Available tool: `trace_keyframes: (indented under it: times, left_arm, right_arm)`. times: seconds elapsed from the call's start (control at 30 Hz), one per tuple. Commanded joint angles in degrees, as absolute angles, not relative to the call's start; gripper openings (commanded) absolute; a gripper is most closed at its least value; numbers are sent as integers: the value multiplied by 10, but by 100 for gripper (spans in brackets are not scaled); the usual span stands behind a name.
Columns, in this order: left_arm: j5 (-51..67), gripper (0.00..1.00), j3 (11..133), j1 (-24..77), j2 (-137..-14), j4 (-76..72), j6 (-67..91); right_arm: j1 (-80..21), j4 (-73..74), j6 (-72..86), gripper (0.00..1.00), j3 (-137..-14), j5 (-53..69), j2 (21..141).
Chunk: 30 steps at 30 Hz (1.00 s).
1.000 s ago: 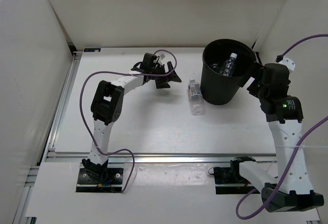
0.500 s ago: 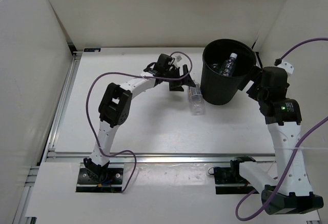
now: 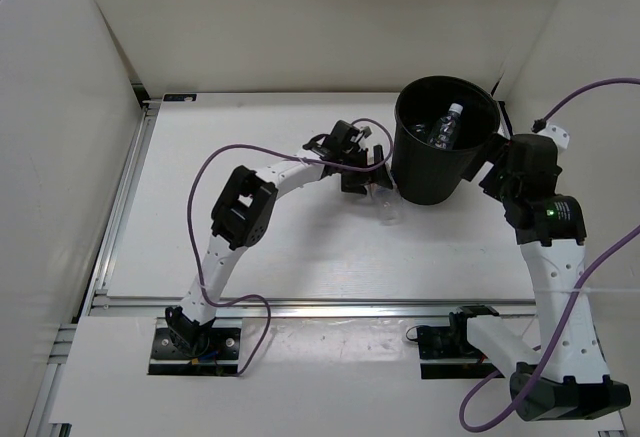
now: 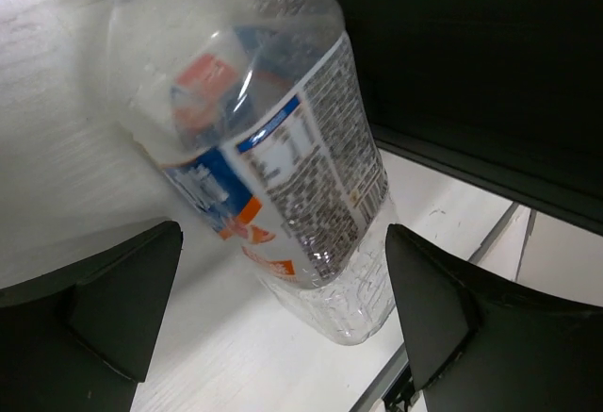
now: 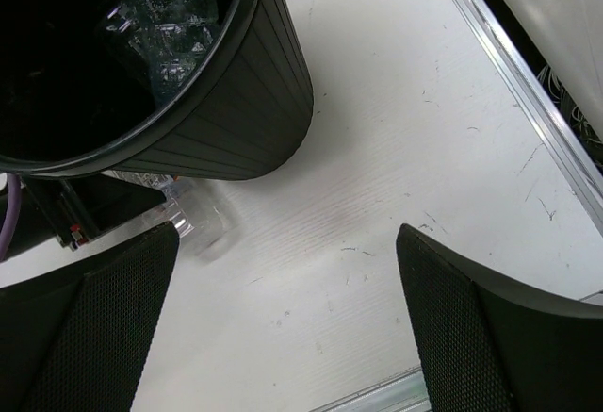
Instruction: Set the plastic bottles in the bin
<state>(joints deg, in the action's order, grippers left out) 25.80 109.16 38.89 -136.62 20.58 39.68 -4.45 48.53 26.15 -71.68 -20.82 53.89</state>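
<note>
One bottle [image 4: 273, 148] is left outside the bin [image 3: 432, 179]. It is clear w/ a blue printed label and lies on its side on the table [image 3: 300, 247], just beside the bin's left wall. Inside the bin a white-capped bottle [image 3: 447, 125] shows, plus more clear crumpled plastic; exact count cannot be told. Judged progress: most of the job is done, approx. one pick-and-drop to go.

Left tool [image 4: 283, 313]: jaws wide, one finger on each side of the lying bottle, no contact visible. Grip not yet made.

Right tool [image 5: 283, 322]: jaws wide, holding nothing. It hovers to the right of the bin, over bare table.

Surface: the table is white and matt, w/ faint scuffs and short dark scratches toward the right side. An aluminium rail [image 3: 118, 207] borders the table's edges.

Room: plain white panels [image 3: 300, 27] close off the left, far and right sides. Lighting is even, no hard shadows.
</note>
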Motion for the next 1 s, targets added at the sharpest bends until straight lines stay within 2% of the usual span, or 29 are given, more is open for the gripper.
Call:
trace_keyframes:
  times: [0.0, 0.23, 0.37, 0.47, 0.57, 0.67, 0.73, 0.97]
  left_arm:
    - [239, 100, 1117, 400, -1379, 214, 398]
    - [263, 100, 1062, 388, -1381, 214, 426]
    - [263, 85, 968, 350, -1346, 214, 461]
    - [249, 83, 880, 317, -1304, 214, 475]
    - [228, 83, 831, 304, -1268, 214, 469]
    - [219, 91, 839, 304, -1256, 219, 447]
    - [206, 100, 866, 304, -1239, 227, 436]
    - [156, 100, 930, 309, -1216, 253, 361]
  right_arm:
    - [-40, 479, 261, 100, -712, -208, 523]
    - [-40, 485, 266, 100, -712, -208, 523]
    - [-40, 485, 266, 100, -712, -208, 523]
    - [-40, 485, 272, 100, -701, -208, 523]
    - [-40, 485, 278, 100, -694, -208, 523]
    - [-40, 485, 290, 100, -689, -202, 523]
    - [-40, 485, 295, 100, -683, -202, 523]
    - [-40, 480, 311, 100, -678, -186, 529]
